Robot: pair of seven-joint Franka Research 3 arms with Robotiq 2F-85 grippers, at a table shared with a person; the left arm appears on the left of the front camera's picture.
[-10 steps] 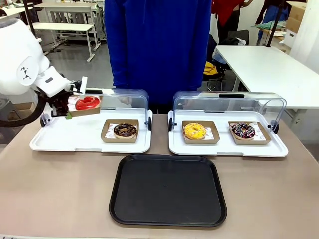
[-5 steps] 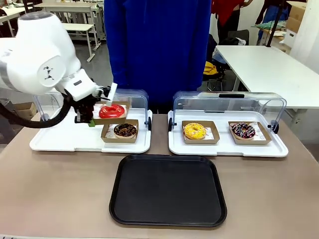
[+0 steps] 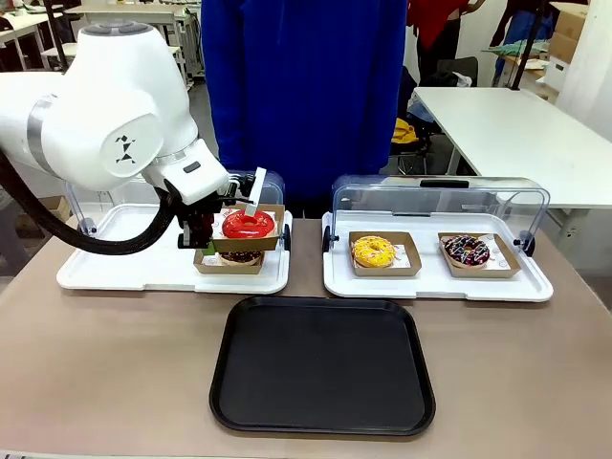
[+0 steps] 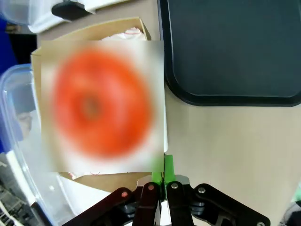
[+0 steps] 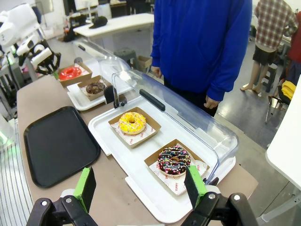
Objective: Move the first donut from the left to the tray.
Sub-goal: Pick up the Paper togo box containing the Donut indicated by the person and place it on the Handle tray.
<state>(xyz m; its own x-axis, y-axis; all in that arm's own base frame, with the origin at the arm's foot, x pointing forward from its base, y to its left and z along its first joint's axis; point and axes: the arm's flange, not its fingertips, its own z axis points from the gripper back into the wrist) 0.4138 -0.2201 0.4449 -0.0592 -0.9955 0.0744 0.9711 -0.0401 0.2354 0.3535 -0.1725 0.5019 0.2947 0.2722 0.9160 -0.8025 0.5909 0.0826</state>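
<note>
Above the chocolate donut [image 3: 240, 256], left tool [image 3: 208, 239] grips red donut's box [image 3: 248, 233].

Front view faces the person across the table; both wrist views share the black tray [image 3: 322, 365].

The red donut [image 3: 249, 225] has a glossy glaze and sits in a matt brown cardboard box [image 3: 251, 242] lined with white paper. The black tray [image 3: 322, 365] is smooth plastic with a dull sheen. The white trays [image 3: 437, 282] are smooth plastic under clear glossy domed lids [image 3: 440, 199]. The bench [image 3: 115, 363] is matt tan. The left arm [image 3: 105, 124] has a glossy white shell.
</note>
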